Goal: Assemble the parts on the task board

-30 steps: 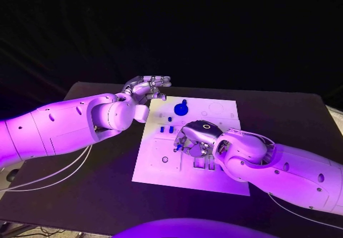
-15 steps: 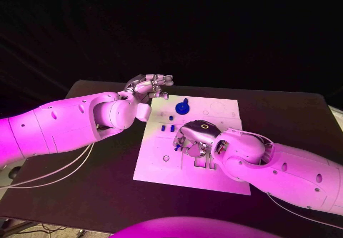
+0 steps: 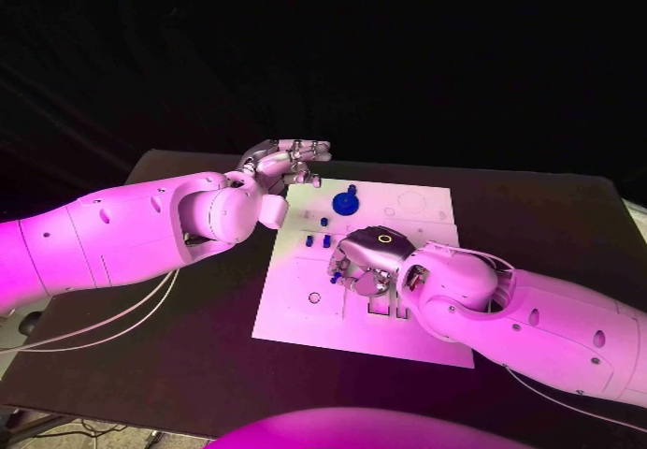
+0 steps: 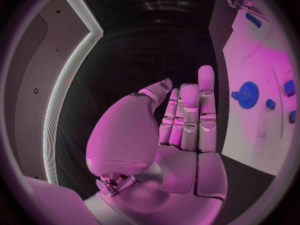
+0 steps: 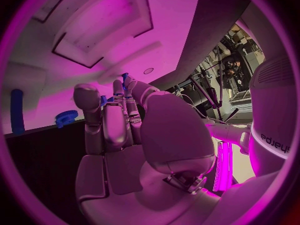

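The white task board [image 3: 304,281] lies mid-table. A blue gear [image 3: 345,202] stands near its far edge, with small blue pegs [image 3: 317,240] just nearer. My right hand [image 3: 368,266] hovers low over the board's middle and pinches a small blue part [image 3: 336,277] at its fingertips. The right wrist view shows that blue part [image 5: 125,79] between the thumb and a finger, with the gear [image 5: 65,117] beyond. My left hand [image 3: 286,159] hangs off the board's far left corner. Its fingers [image 4: 187,115] are straight and hold nothing; the gear [image 4: 249,92] lies beside it.
Rectangular recesses [image 5: 100,32] are cut into the board under my right hand. A blue cylinder [image 5: 17,110] stands further along the board. The black table [image 3: 162,355] surrounds the board on all sides.
My left hand has stayed where it was. My right hand stays over the board's middle with the blue part in its fingertips.
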Motion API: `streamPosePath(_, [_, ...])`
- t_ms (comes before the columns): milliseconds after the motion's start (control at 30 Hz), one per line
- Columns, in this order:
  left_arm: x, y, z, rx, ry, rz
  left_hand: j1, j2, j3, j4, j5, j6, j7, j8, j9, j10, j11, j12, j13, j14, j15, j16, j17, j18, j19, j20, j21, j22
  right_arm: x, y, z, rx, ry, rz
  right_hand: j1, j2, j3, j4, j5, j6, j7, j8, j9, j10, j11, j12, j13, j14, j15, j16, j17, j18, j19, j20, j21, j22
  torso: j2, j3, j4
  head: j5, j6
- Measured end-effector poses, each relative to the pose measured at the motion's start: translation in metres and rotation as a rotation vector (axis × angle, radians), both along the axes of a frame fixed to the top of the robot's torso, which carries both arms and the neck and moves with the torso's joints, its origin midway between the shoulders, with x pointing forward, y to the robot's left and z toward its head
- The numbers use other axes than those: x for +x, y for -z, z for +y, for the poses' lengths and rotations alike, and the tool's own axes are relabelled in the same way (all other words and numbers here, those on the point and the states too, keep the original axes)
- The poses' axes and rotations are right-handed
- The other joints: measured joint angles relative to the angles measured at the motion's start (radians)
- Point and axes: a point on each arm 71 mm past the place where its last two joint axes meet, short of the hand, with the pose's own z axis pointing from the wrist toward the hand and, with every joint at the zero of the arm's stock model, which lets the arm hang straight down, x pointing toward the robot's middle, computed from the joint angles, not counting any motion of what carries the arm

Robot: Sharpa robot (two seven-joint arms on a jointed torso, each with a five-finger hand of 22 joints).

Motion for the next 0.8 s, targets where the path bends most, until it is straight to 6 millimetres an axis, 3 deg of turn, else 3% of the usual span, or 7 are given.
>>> streamPosePath(467, [-0.0013, -0.0002, -0.0015, 0.01, 0.016, -0.001, 0.0, 0.0, -0.003, -0.003, 0.0, -0.007, 0.0, 0.004, 0.0, -0.007, 0.0, 0.006, 0.0, 0.0, 0.0, 0.0, -0.001, 0.0, 0.0, 0.0, 0.0, -0.001, -0.0024, 0.001, 0.0068, -0.048, -0.011, -0.02, -0.006, 0.003, 0.0, 0.0, 0.0, 0.003, 0.004, -0.003, 0.0, 0.0, 0.0, 0.0, 0.0, 0.0, 0.0, 0.0, 0.0, 0.0, 0.0, 0.0, 0.0, 0.003, -0.001, -0.0006, -0.0007, -0.004, -0.001])
streamPosePath(600, [-0.0014, -0.0001, -0.0016, 0.013, 0.018, -0.001, 0.004, 0.004, -0.003, -0.003, 0.0, -0.007, 0.0, 0.008, 0.0, -0.007, 0.0, 0.006, 0.0, -0.002, 0.002, 0.0, -0.004, 0.0, 0.0, 0.0, 0.0, -0.001, -0.0034, 0.0021, 0.0091, -0.059, -0.015, -0.02, -0.017, -0.009, 0.0, 0.0, 0.0, -0.003, 0.01, 0.0, 0.003, 0.003, 0.004, -0.006, -0.005, 0.0, 0.0, 0.0, 0.0, 0.0, 0.0, 0.0, 0.0, 0.003, -0.001, -0.0006, -0.0003, -0.004, 0.0])
streamPosePath(733, [-0.0016, -0.0001, -0.0016, 0.016, 0.02, 0.0, 0.004, 0.004, -0.006, -0.006, 0.0, -0.011, 0.004, 0.008, 0.0, -0.007, 0.0, 0.006, 0.0, -0.003, 0.003, 0.0, -0.006, 0.0, 0.0, 0.0, 0.0, -0.001, -0.0025, 0.0041, 0.009, -0.068, -0.012, -0.019, -0.037, -0.029, 0.0, 0.0, 0.0, -0.084, 0.034, -0.031, -0.016, -0.062, 0.027, -0.03, -0.014, 0.0, 0.026, -0.001, -0.015, 0.0, -0.006, 0.017, -0.002, -0.012, -0.001, -0.0005, 0.0003, -0.004, 0.0])
streamPosePath(800, [-0.0017, 0.0, -0.0018, 0.016, 0.021, 0.001, 0.004, 0.004, -0.006, -0.006, 0.0, -0.011, 0.004, 0.008, 0.0, -0.007, 0.0, 0.006, 0.0, -0.003, 0.003, 0.0, -0.006, 0.0, 0.0, 0.0, 0.0, -0.001, -0.0023, 0.0041, 0.0089, -0.068, -0.011, -0.019, -0.041, -0.032, 0.0, 0.0, 0.0, -0.129, 0.036, -0.033, -0.025, -0.109, 0.032, -0.039, -0.02, 0.0, 0.029, -0.012, -0.031, 0.0, -0.015, 0.026, -0.015, -0.033, -0.001, -0.0005, 0.0003, -0.004, 0.0])
